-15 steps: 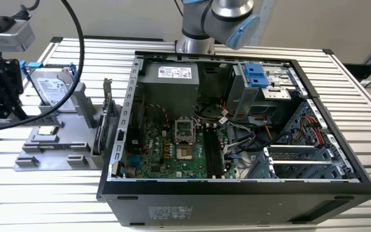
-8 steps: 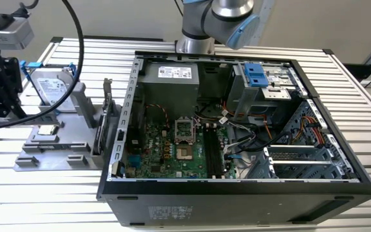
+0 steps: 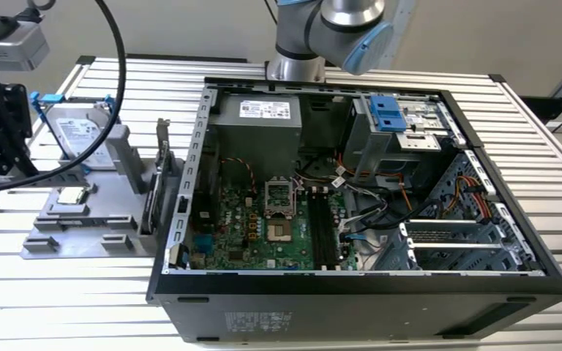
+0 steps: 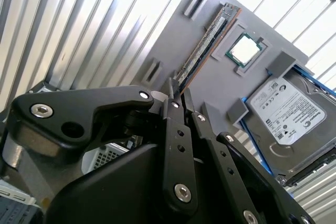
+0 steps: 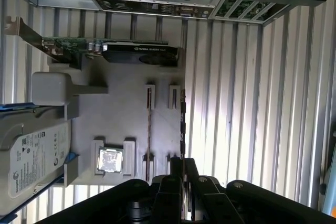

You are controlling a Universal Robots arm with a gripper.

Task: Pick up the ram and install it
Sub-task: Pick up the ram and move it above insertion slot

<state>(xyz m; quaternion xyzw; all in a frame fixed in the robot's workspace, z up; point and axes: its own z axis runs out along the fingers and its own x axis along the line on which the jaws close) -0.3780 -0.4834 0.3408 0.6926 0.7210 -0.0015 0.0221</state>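
Tool sits at the ram, which stands in its gray holder (clamped or not, cannot tell); lifting and installing remain.

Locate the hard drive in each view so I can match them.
Exterior view: hard drive on the grey fixture, at the exterior view's left of the case.
Second wrist view: hard drive beside the processor chip.
First wrist view: hard drive beside that chip.
Shared landmark: the processor chip.
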